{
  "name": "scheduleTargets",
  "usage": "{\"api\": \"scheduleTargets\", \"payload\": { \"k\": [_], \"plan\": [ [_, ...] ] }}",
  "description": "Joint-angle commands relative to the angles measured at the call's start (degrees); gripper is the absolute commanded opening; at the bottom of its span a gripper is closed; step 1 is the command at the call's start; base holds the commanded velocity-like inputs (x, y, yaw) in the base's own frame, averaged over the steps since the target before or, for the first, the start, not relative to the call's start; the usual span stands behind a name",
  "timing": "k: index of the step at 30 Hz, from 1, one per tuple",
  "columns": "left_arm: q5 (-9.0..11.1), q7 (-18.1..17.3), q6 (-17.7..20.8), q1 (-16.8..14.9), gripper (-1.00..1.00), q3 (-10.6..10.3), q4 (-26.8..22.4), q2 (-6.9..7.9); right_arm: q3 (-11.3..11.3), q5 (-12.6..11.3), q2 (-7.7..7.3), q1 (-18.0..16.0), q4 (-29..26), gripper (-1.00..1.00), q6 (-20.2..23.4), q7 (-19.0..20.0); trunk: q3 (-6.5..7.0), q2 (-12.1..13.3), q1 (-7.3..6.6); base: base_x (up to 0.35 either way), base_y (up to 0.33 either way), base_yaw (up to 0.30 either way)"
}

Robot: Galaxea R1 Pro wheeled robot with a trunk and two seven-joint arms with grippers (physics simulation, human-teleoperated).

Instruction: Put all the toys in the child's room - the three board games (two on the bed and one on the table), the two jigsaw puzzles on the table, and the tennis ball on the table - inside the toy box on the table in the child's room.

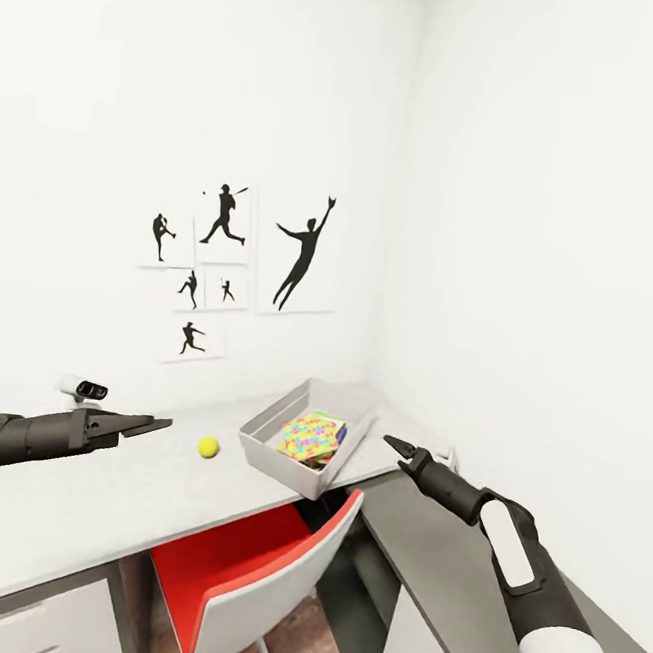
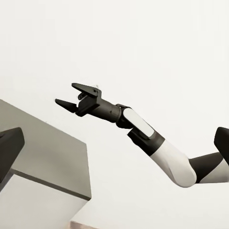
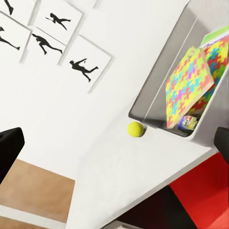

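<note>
1. The child's room is a white corner with black baseball-player prints (image 1: 233, 275) on the wall and a strip of wood floor at the bottom of the head view.
2. The table (image 1: 76, 511) fills the corner, its light-grey top running into a darker wing (image 1: 462, 572) on the right, with a red-seated chair (image 1: 251, 570) pushed under it.
3. The toy box (image 1: 282, 460) sits on the light top near the corner. A jigsaw puzzle (image 1: 312, 437) leans inside it, with at least one more flat item beneath — how many I cannot tell.
4. The left gripper (image 1: 150, 426) hovers over the table left of the ball; its fingers are spread open.
5. The right gripper (image 1: 396, 444) hangs just right of the toy box. In the left wrist view its jaws stand spread and empty (image 2: 67, 95).
6. The tennis ball (image 1: 208, 446) lies on the tabletop just left of the toy box, apart from its wall.
7. The ball looks like the piece in hand. I would bring the left gripper down from above, centred — a sideways nudge would roll it — and close gently before lifting over the box wall.
8. A printed corner peeks out under the puzzle in the right wrist view (image 3: 188, 121); its lettering is too small to read.
</note>
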Motion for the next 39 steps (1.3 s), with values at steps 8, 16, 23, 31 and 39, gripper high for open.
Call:
{"api": "scheduleTargets", "payload": {
  "k": [8,16,23,31,39],
  "plan": [
    [0.0,-0.2,0.6,0.0,1.00,0.0,0.0,0.02,-0.1,-0.1,0.02,0.0,0.1,1.00,0.4,0.1,0.15,0.0,0.02,-0.094,-0.139,-0.058],
    [0.0,-0.2,0.6,0.0,1.00,0.0,0.0,0.02,-0.1,-0.1,0.02,0.0,0.0,1.00,0.4,0.1,0.16,0.0,0.02,-0.106,-0.016,-0.002],
    [0.0,-0.2,0.6,0.0,1.00,0.0,0.0,0.02,-0.1,-0.1,0.02,0.0,0.1,1.00,0.4,0.1,0.16,0.0,0.02,-0.021,-0.001,0.000],
    [0.0,-0.2,0.6,0.0,1.00,0.0,0.0,0.02,-0.1,-0.1,0.02,0.0,0.0,1.00,0.4,0.2,0.35,0.0,0.02,-0.001,0.000,0.157],
    [0.0,-0.2,0.6,0.0,1.00,0.0,0.0,0.02,-0.1,-0.2,0.02,0.0,-0.8,1.00,0.6,0.1,0.42,0.0,0.02,0.000,0.000,0.057]
  ]
}}
